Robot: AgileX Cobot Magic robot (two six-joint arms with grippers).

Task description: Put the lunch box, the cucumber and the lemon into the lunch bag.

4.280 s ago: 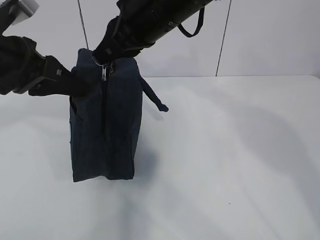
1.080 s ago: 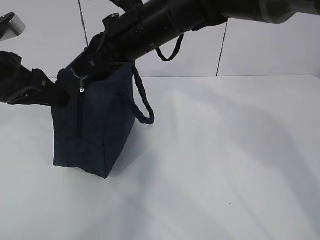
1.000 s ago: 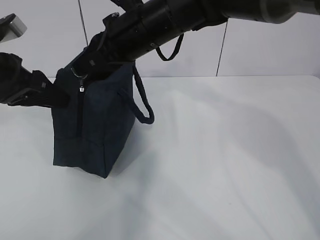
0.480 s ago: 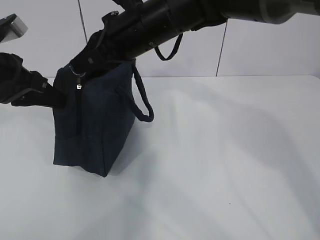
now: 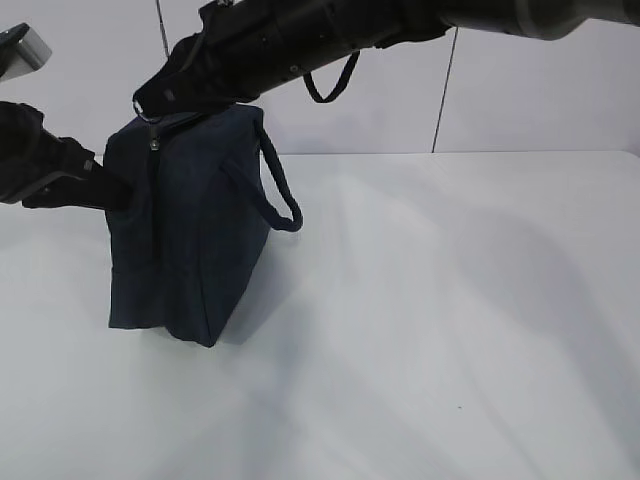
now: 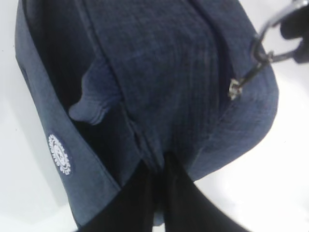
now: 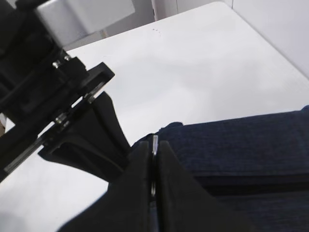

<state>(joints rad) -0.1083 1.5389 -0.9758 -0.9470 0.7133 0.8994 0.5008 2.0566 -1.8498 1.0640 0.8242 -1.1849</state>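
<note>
Both pincers grip the navy lunch bag at its top

At nine o'clock in the exterior view, the left pincer (image 5: 108, 190) is clamped on a fold of fabric at the upper side of the lunch bag (image 5: 195, 240), which stands on the white tabletop (image 5: 450, 300) tilted, its near bottom corner down. A round white logo patch (image 6: 59, 153) shows on its side. At eleven o'clock the right pincer (image 5: 150, 105), fingers pressed together, pinches the silver ring pull (image 6: 275, 34) above the zipper tab (image 5: 154, 145). One strap handle (image 5: 282, 195) droops toward three o'clock.
</note>
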